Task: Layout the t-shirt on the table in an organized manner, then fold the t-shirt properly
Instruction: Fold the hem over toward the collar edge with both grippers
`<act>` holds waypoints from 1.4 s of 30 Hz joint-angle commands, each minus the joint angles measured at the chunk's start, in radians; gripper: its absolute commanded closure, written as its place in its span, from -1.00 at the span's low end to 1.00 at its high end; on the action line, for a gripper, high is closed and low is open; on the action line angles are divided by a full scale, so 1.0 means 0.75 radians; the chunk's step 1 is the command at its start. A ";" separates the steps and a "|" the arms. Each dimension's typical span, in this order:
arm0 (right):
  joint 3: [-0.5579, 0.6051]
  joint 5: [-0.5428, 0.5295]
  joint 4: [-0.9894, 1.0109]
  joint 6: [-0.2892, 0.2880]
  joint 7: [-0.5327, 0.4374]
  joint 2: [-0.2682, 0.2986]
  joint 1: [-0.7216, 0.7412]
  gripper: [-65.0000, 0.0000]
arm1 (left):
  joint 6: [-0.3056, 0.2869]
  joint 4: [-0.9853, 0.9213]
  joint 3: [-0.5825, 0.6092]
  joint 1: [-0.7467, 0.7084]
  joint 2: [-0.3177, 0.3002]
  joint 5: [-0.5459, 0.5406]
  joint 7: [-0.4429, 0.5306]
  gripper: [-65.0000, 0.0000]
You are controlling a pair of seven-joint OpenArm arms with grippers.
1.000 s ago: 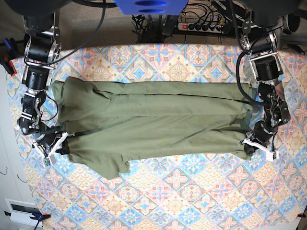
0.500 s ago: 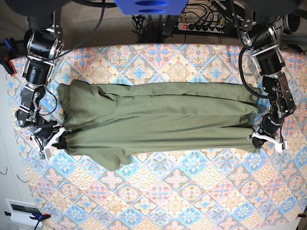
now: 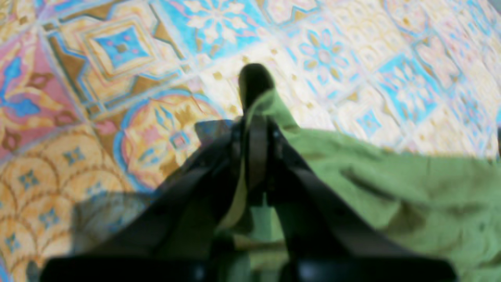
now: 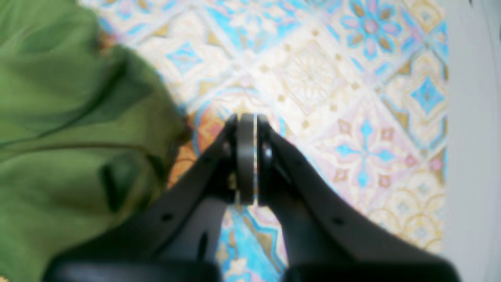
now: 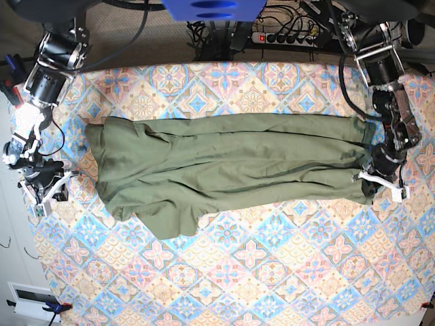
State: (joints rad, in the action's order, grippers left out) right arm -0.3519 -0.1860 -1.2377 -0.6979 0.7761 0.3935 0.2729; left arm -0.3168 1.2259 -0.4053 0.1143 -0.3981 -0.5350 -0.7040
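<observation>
Lying stretched lengthwise across the patterned desk (image 5: 251, 268), the olive shirt (image 5: 224, 170) was spread wide but wrinkled, one sleeve jutting toward the desk's near edge. The left gripper (image 5: 380, 182) had its jaws clenched on the shirt's edge, a fold of green cloth pinched between them in the left wrist view (image 3: 256, 117). The right gripper (image 5: 42, 193) sat apart from the shirt's opposite end, over bare cloth; its jaws were pressed together on nothing in the right wrist view (image 4: 247, 156), the shirt (image 4: 70, 117) lying just beside them.
</observation>
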 commanded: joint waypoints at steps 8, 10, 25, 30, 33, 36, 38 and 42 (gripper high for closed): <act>0.008 -0.013 -0.084 0.000 -0.027 0.023 -0.044 0.96 | -0.004 0.069 -0.007 -0.035 -0.019 -0.014 0.027 1.00; 0.034 -0.011 -0.022 0.000 -0.027 0.021 0.005 0.93 | -0.004 0.069 -0.007 -0.035 -0.019 -0.014 0.027 1.00; 0.411 -0.011 0.428 0.000 -0.185 0.021 0.390 0.19 | -0.004 0.069 -0.007 -0.027 -0.016 -0.014 0.029 0.49; 0.485 -0.011 0.454 0.000 -0.207 0.012 0.423 0.19 | -0.002 0.069 -0.007 -0.029 -0.016 -0.014 0.029 0.14; 0.521 -0.011 0.459 0.000 -0.203 -0.041 0.453 0.19 | 0.000 0.069 -0.007 -0.031 -0.014 -0.014 0.029 0.11; 0.577 -0.011 0.463 0.000 -0.205 -0.082 0.460 0.19 | 0.000 0.069 -0.007 -0.031 0.004 -0.014 0.029 0.11; 0.615 -0.009 0.504 0.000 -0.207 -0.108 0.509 0.19 | 0.000 0.069 -0.007 -0.029 0.008 -0.014 0.029 0.11; 0.677 -0.009 0.677 0.000 -0.318 -0.131 0.590 0.19 | 0.000 0.069 -0.007 -0.029 0.012 -0.014 0.029 0.11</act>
State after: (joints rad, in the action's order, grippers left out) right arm 0.1581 -0.1875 -0.7185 -0.7021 0.5438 0.2810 0.6872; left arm -0.3115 1.2587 -0.4046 0.0731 -0.3687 -0.5343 -0.7063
